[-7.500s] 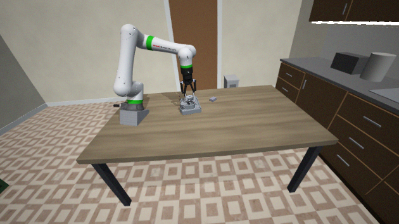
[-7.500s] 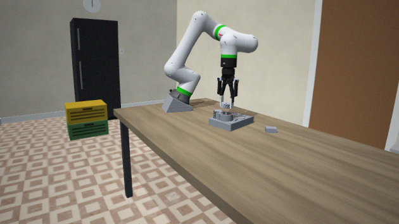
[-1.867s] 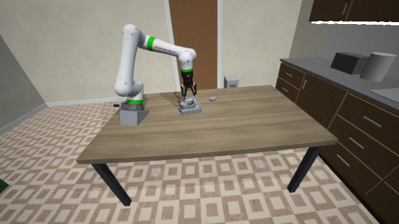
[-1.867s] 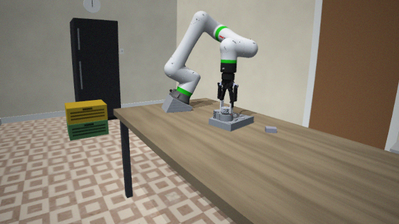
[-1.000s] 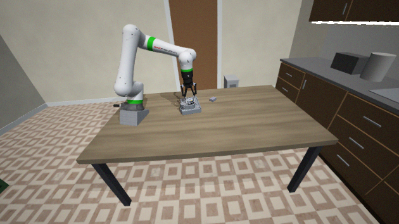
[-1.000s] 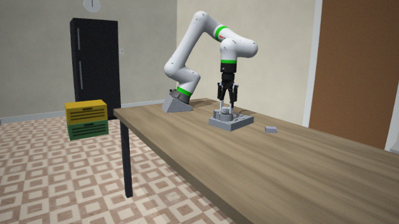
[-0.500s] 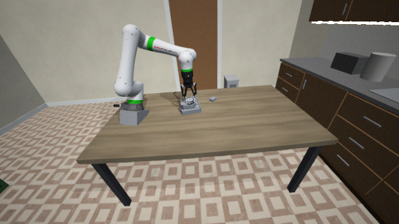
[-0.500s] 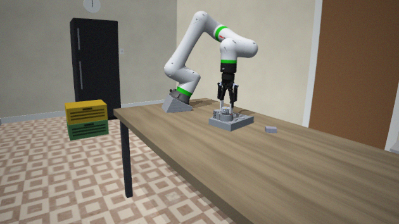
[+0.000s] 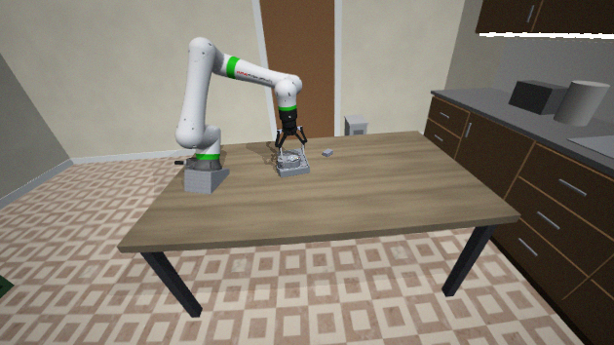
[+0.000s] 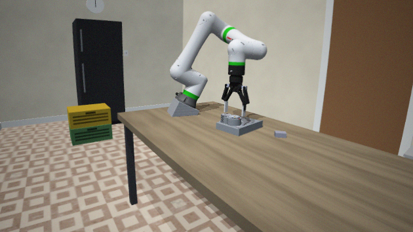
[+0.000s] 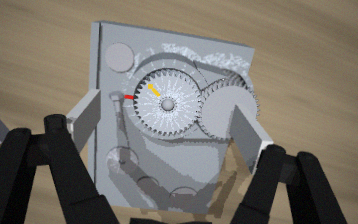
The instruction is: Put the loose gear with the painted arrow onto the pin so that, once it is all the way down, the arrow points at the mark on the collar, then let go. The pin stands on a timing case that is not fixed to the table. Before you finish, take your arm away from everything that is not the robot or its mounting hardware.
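The grey timing case [image 11: 190,175] [image 9: 295,171] [image 10: 250,127] lies on the table. The gear with the yellow arrow [image 11: 170,117] [image 10: 231,118] sits down over the pin [image 11: 167,104] and meshes with a second gear [image 11: 225,115] to its right. The arrow [image 11: 153,90] points up and to the left, well off the red mark on the collar [image 11: 129,96]. My gripper [image 11: 167,110] [image 9: 290,148] [image 10: 234,111] is open. Its fingers stand on either side of the gear, clear of its teeth, with nothing between them but air.
A small grey block [image 9: 327,153] [image 10: 280,134] lies on the table to the right of the case. The arm's base [image 9: 205,177] stands at the table's left. A yellow and green crate [image 10: 89,122] stands on the floor.
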